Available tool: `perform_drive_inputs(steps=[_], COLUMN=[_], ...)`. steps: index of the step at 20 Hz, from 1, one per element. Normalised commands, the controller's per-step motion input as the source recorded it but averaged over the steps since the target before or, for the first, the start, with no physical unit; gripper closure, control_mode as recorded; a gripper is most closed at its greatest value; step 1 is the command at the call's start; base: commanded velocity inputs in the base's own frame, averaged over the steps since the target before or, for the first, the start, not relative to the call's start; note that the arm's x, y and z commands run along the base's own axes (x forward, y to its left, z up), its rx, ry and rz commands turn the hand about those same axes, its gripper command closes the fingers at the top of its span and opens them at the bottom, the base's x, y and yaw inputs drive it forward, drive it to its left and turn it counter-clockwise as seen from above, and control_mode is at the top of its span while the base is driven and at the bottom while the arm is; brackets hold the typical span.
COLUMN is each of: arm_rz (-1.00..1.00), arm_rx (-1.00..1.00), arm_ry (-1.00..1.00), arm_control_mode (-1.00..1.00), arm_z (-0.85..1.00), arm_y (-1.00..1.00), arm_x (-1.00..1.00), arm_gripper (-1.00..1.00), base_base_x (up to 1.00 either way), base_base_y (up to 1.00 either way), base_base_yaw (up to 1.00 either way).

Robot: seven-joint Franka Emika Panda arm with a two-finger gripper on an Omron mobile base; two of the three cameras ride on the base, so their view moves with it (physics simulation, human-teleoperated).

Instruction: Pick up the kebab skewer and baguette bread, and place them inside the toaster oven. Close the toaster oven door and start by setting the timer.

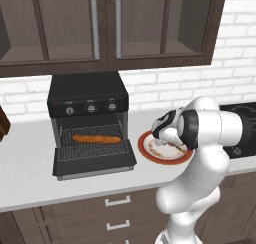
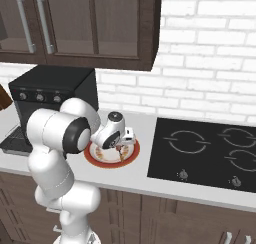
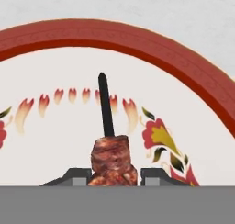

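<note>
The kebab skewer [image 3: 110, 159] lies on a red-rimmed plate [image 3: 183, 62], its dark stick pointing away from the hand. My gripper [image 3: 112, 175] is shut on its meat chunk, one fingertip on each side. From the base views, the hand [image 1: 167, 133] hangs low over the plate [image 1: 148, 150], right of the toaster oven [image 1: 87, 95]. The toaster oven door [image 1: 95, 166] is folded down. The baguette bread [image 1: 96, 138] rests on the wire rack inside.
A black cooktop [image 2: 205, 148] sits right of the plate [image 2: 97, 159] on the pale counter. Dark wall cabinets [image 1: 105, 28] hang above the oven, and drawers run below the counter edge. A brown object [image 1: 3, 123] shows at the far left.
</note>
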Motion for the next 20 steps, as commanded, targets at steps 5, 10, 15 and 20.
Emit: perform_drive_inputs(steps=[5, 10, 15, 20], arm_rz=[0.0, 0.0, 0.0, 0.0], arm_rx=[0.0, -0.03, -0.05, -0.07], arm_ry=[-0.06, -0.13, -0.07, -0.03], arm_control_mode=[-1.0, -1.0, -1.0, -1.0], arm_z=[0.44, 0.76, 0.96, 0.97], arm_y=[-0.08, -0.04, 0.0, 0.01], arm_x=[-0.07, -0.35, -0.36, -0.31], arm_gripper=[1.0, 1.0, 1.0, 1.0], base_base_x=[0.0, 0.0, 0.0, 0.0], base_base_y=[0.0, 0.0, 0.0, 0.0], base_base_yaw=[0.0, 0.0, 0.0, 0.0])
